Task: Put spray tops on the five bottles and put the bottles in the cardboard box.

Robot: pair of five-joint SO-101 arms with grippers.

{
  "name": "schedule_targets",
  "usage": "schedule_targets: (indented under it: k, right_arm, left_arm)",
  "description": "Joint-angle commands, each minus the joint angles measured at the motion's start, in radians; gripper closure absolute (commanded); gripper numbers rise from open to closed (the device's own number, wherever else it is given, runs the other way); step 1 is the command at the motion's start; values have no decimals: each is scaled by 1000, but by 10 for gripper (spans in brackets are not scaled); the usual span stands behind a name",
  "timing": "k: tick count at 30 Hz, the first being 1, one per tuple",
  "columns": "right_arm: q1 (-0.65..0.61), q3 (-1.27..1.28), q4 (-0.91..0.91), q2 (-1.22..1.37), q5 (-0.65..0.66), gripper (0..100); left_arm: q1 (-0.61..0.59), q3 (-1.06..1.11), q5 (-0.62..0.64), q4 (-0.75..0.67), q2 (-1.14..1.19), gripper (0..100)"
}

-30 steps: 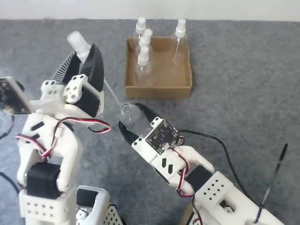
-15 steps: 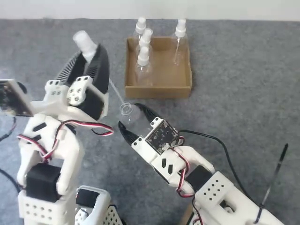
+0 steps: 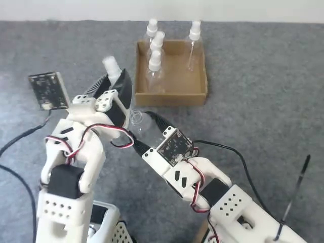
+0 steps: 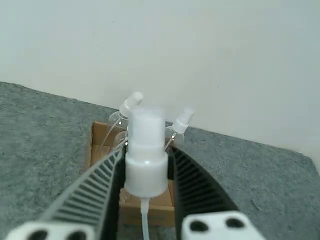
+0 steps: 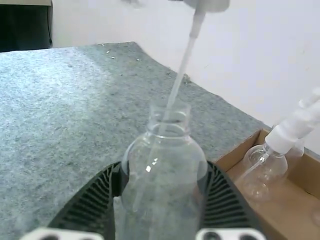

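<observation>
My left gripper (image 3: 113, 77) is shut on a white spray top (image 3: 111, 64), whose thin tube (image 5: 183, 62) runs down into the neck of a clear bottle (image 3: 138, 121). My right gripper (image 3: 143, 130) is shut on that bottle and holds it upright just in front of the cardboard box (image 3: 171, 98). In the right wrist view the bottle (image 5: 164, 167) stands between my right gripper's (image 5: 164, 186) black fingers. The left wrist view has the spray top (image 4: 146, 152) clamped in my left gripper (image 4: 146, 161). Several bottles with spray tops (image 3: 155, 59) stand in the box.
The box sits at the back middle of a grey carpet (image 3: 263, 81), close to a pale wall. A black cable (image 3: 243, 162) trails behind the right arm. Open carpet lies to the right of the box and at the far left.
The left arm has swung right and down with the spray top, bringing its tube over and into the bottle's neck. The right arm and bottle have stayed put.
</observation>
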Motion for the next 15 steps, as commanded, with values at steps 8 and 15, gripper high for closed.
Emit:
schedule_targets:
  k: [8,15]
  right_arm:
    - [94,-34,-19,-22,23,937]
    - [97,-31,-18,-21,23,937]
  left_arm:
    - [158,-13,-190,224,-23,815]
    - [157,-47,-199,299,-23,737]
